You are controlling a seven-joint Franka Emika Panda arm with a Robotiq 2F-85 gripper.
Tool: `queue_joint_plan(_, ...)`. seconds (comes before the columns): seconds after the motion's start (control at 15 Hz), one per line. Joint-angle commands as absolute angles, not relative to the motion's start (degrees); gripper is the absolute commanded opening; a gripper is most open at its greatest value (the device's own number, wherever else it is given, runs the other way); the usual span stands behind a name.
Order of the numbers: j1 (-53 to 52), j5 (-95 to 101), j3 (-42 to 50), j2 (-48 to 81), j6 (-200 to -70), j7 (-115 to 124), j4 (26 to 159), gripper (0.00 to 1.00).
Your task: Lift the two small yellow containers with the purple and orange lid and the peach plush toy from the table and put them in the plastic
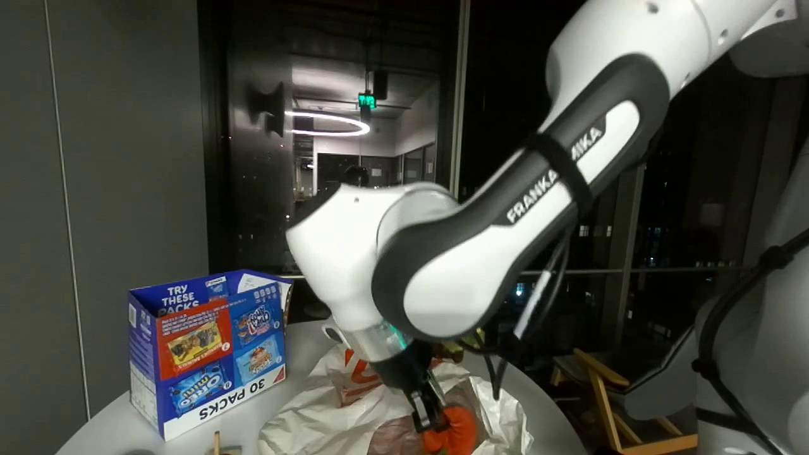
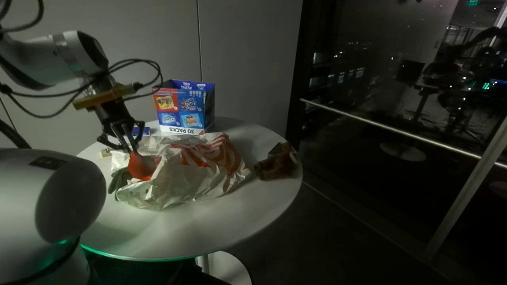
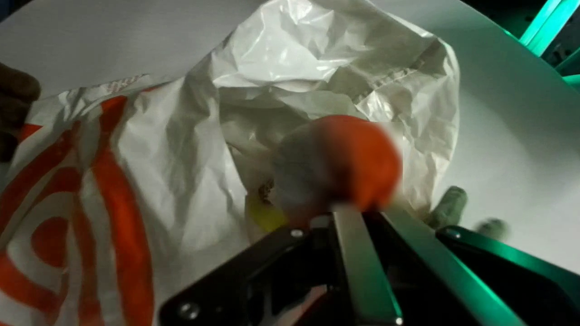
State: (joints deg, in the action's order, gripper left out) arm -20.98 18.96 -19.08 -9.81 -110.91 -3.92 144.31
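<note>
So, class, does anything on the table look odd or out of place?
Yes: the blue carton, on the table near the plastic bag. Its "30 PACKS" lettering reads upside down in both exterior views, as if stood on its head.

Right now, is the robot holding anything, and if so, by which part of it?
It seems so: the orange plush toy, pinched near its top by the hand; the exact contact spot is hidden.
</note>
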Motion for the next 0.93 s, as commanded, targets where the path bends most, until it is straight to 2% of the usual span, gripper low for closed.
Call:
queue_joint_plan(0.0, -17.9, 29.4, -19.2, -2.7, -123.3, 5.7, 150.8, 0.08)
queue_joint_plan(0.07, -17.3, 34.9, -19.1, -1.2, -126.4, 10.0, 151.7, 0.08)
queue_joint_plan(0.13, -17.0, 40.5, -18.8, -2.1, -122.2, 10.3, 148.5, 0.08)
queue_joint_plan(0.2, -16.7, 45.4, -18.7, -1.8, -120.6, 12.7, 147.4, 0.33)
queue_joint_plan(0.27, -16.7, 49.1, -18.7, -2.5, -120.7, 14.9, 147.1, 0.33)
queue_joint_plan(0.33, -17.6, 43.1, -18.8, -3.8, -119.9, 11.1, 148.7, 0.4)
queue_joint_plan(0.4, -17.4, 44.1, -18.6, -3.7, -119.9, 11.6, 148.5, 0.22)
queue_joint_plan(0.53, -17.5, 43.9, -18.6, -3.6, -119.9, 11.6, 148.6, 0.37)
queue_joint_plan(0.6, -17.5, 43.9, -18.6, -3.6, -119.9, 11.6, 148.7, 0.41)
queue_joint_plan(0.8, -17.5, 43.8, -18.7, -3.6, -119.9, 11.6, 148.7, 0.41)
queue_joint_plan(0.87, -17.5, 43.8, -18.7, -3.6, -119.9, 11.6, 148.7, 0.66)
